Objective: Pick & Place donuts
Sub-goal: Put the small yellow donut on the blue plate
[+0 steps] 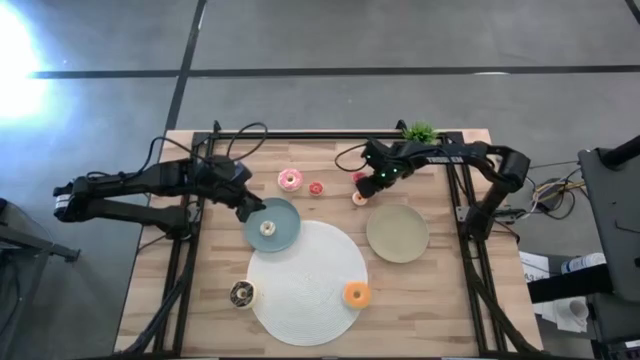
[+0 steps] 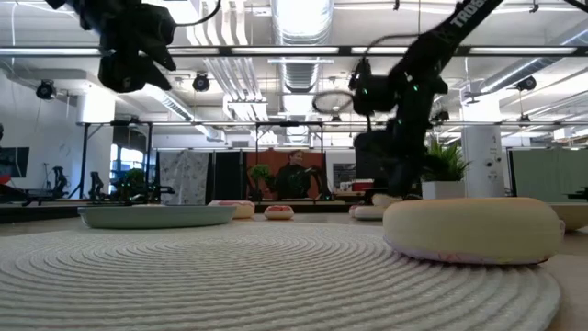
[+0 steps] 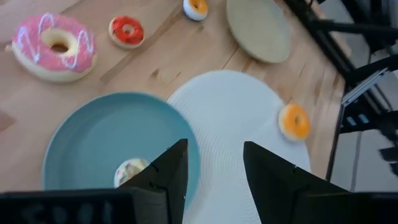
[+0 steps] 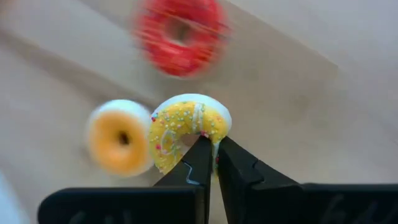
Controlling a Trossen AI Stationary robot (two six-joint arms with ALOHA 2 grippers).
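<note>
My right gripper [image 4: 212, 155] [image 1: 364, 186] hangs over the table's far middle, shut on a tiny yellow sprinkled donut [image 4: 186, 127]. Beneath it lie a tiny red donut [image 4: 180, 28] and a tiny orange one [image 4: 118, 138]. My left gripper [image 3: 214, 168] [image 1: 250, 210] is open, raised over the far-left rim of the teal plate [image 3: 106, 137], which carries a tiny pale donut [image 3: 130, 171] [image 1: 267, 228]. The pink-frosted donut [image 1: 290, 180] and another tiny red one [image 1: 316, 188] lie on the wood. The orange donut [image 1: 356, 294] sits on the white mat's edge, and the dark brown donut [image 1: 242, 294] rests beside the mat. My right gripper pinches the yellow donut's ring at one spot on its rim [image 4: 208, 134] between its two fingertips, coming from above. The donut hangs roughly flat in the hold, sticking out past the fingertips, and appears lifted clear of the wood.
The beige plate [image 1: 397, 233] lies right of the white round mat [image 1: 307, 282]. A small green plant [image 1: 420, 131] stands at the far edge. Black frame rails run along the table's left and right sides. A person shows far behind the table [image 2: 296, 175].
</note>
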